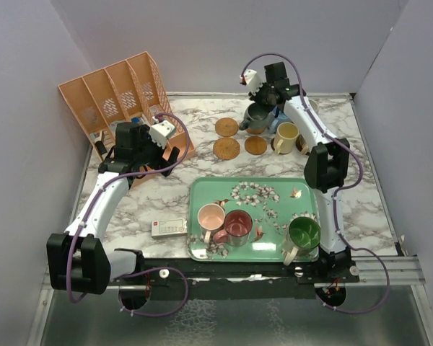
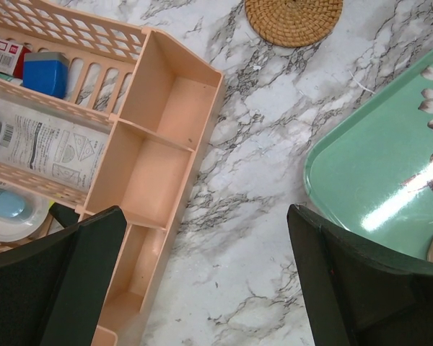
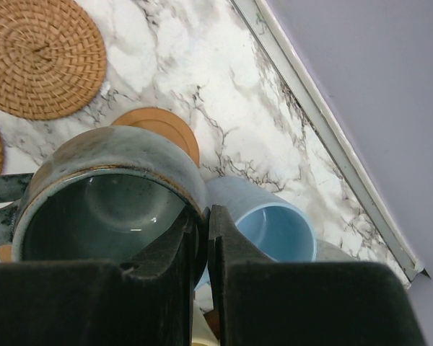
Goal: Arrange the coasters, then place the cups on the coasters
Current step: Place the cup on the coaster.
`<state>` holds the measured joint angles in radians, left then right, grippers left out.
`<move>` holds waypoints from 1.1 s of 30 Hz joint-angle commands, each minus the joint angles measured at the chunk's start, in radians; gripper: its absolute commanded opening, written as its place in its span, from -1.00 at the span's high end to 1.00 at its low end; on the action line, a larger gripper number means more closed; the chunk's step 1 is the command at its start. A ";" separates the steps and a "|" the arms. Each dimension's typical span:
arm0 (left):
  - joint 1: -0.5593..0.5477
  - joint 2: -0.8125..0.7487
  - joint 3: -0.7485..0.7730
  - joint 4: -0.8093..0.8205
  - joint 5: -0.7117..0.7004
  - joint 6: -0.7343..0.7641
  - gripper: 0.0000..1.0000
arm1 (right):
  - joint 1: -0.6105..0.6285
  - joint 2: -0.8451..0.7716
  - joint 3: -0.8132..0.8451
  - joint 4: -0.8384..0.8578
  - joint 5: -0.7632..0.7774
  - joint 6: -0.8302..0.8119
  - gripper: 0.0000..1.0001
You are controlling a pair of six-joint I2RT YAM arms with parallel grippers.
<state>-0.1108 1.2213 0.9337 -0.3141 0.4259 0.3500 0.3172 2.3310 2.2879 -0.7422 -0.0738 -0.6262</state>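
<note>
Top external: my right pincer (image 1: 262, 109) is pinched on the rim of the grey mug (image 1: 255, 119) at the far side of the table, just beside the blue mug (image 1: 280, 121). The cream mug (image 1: 286, 137) and three coasters (image 1: 226, 127) lie near. My left pincer (image 1: 169, 153) is spread wide and empty by the peach organizer (image 1: 115, 94).

Left wrist: my fingers (image 2: 58, 288) stand far apart over bare marble, between the organizer (image 2: 159, 144) and the green tray (image 2: 368, 166). A woven coaster (image 2: 294, 18) lies beyond.

Right wrist: my jaws squeeze the grey mug's (image 3: 108, 194) wall, one inside and one outside. The mug covers part of a smooth orange coaster (image 3: 159, 124). The blue mug (image 3: 270, 223) is just beside it.
</note>
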 commanded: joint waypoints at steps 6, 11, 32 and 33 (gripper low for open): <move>0.005 -0.026 -0.019 0.020 0.041 0.010 -0.98 | -0.035 0.048 0.074 0.067 -0.055 -0.035 0.98; 0.005 -0.022 -0.018 0.020 0.044 0.007 -0.98 | -0.040 0.074 0.090 0.083 -0.064 -0.037 0.98; 0.005 0.007 -0.013 0.020 0.052 0.006 -0.98 | -0.041 0.145 0.170 0.112 -0.096 -0.035 0.98; 0.005 0.008 -0.013 0.021 0.054 0.006 -0.98 | -0.040 0.146 0.170 0.112 -0.094 -0.035 0.98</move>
<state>-0.1108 1.2240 0.9230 -0.3141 0.4412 0.3504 0.2802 2.4649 2.4039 -0.7120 -0.1398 -0.6598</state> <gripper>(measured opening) 0.990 0.098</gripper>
